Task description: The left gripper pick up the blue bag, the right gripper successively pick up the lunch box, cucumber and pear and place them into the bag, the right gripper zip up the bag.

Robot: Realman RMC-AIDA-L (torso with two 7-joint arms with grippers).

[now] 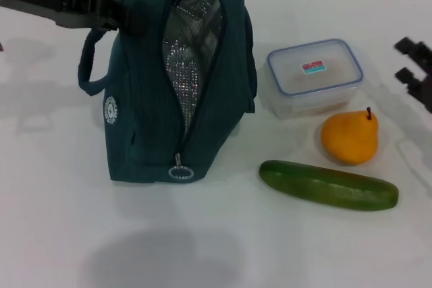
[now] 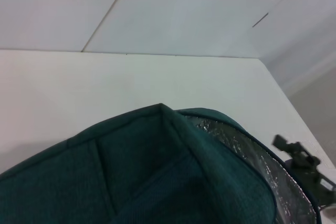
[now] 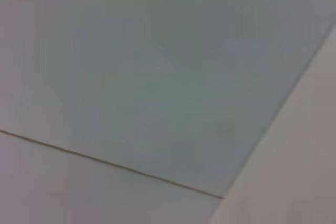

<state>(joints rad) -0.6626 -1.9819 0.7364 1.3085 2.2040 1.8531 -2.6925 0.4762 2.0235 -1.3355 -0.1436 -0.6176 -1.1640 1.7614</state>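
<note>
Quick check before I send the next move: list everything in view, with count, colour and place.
blue bag: one, dark teal, standing left of centre, unzipped, silver lining showing.
lunch box: one, clear with blue-rimmed lid, right of the bag.
pear: one, orange-yellow, in front of the lunch box.
cucumber: one, dark green, nearest the robot.
table: one, white.
left gripper: one, black, at the bag's top, far-left side.
right gripper: one, black, at the right edge, clear of the items.

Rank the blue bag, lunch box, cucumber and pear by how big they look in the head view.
1. blue bag, by far the largest.
2. lunch box and cucumber: too alike to rank; the box is broader, the cucumber longer and nearer the camera.
3. pear, the smallest.
</note>
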